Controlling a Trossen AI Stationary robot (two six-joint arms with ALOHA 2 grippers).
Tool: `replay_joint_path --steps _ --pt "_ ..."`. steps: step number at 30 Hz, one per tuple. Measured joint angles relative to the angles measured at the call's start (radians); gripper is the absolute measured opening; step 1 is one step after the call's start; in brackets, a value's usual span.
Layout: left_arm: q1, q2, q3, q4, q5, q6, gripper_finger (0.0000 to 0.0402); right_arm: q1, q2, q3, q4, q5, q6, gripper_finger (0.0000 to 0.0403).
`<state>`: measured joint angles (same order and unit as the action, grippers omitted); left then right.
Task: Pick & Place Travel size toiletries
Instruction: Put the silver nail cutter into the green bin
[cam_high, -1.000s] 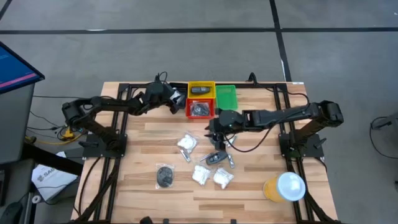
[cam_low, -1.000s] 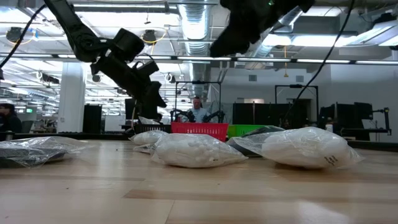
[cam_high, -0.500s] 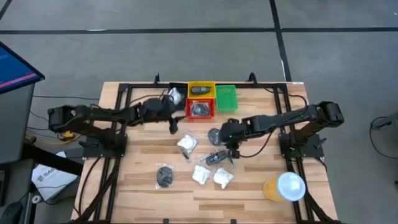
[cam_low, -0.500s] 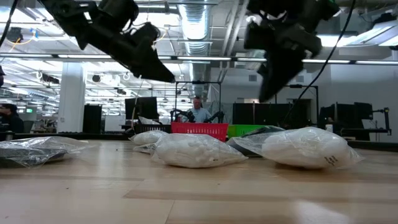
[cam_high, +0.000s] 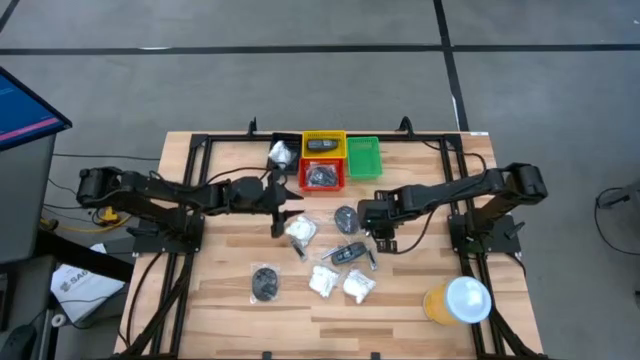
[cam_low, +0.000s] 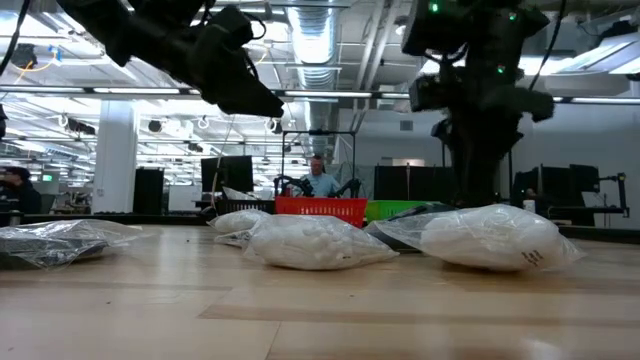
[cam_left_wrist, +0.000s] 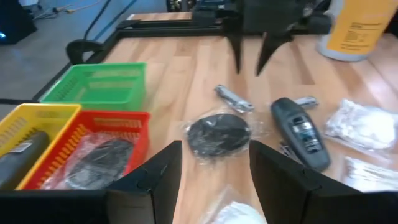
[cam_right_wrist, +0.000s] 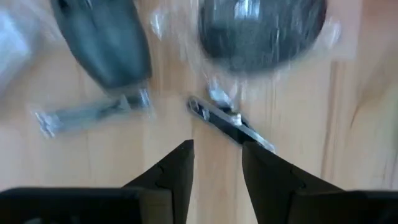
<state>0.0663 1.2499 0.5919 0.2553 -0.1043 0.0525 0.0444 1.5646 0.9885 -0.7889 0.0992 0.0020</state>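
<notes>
Several toiletries lie on the wooden table: white crinkly packets (cam_high: 300, 230) (cam_high: 323, 282) (cam_high: 358, 287), dark grey discs (cam_high: 345, 216) (cam_high: 265, 282), a black oblong piece (cam_high: 348, 252) and little silvery tubes (cam_right_wrist: 230, 124) (cam_right_wrist: 93, 112). One more white packet (cam_high: 280, 153) rests beside the yellow bin. My left gripper (cam_high: 285, 207) (cam_left_wrist: 214, 186) is open, hovering by the white packet near the red bin. My right gripper (cam_high: 376, 228) (cam_right_wrist: 217, 174) is open, pointing down just above a silvery tube next to the disc (cam_right_wrist: 261, 28).
Yellow (cam_high: 323, 145), red (cam_high: 322, 175) and green (cam_high: 363, 157) bins stand at the table's far edge; the red and yellow ones hold dark items. An orange cup with a white lid (cam_high: 455, 300) stands at the near right corner. Bare wood lies at the near left.
My left gripper has drawn back from the far edge by the yellow bin toward the table's middle, and a white packet now shows beside that bin. My right gripper has moved from in front of the red bin to the right and down over the silvery tube.
</notes>
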Motion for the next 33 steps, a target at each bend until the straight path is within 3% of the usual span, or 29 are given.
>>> replay_joint_path --steps 14,33 --pt "-0.072 0.0 0.0 0.017 0.0 -0.036 0.0177 -0.038 0.176 0.002 0.012 0.045 -0.12 0.0122" --pt "-0.074 0.0 0.0 0.025 0.0 -0.035 0.0177 -0.062 0.181 0.054 0.015 0.066 -0.2 0.0113"
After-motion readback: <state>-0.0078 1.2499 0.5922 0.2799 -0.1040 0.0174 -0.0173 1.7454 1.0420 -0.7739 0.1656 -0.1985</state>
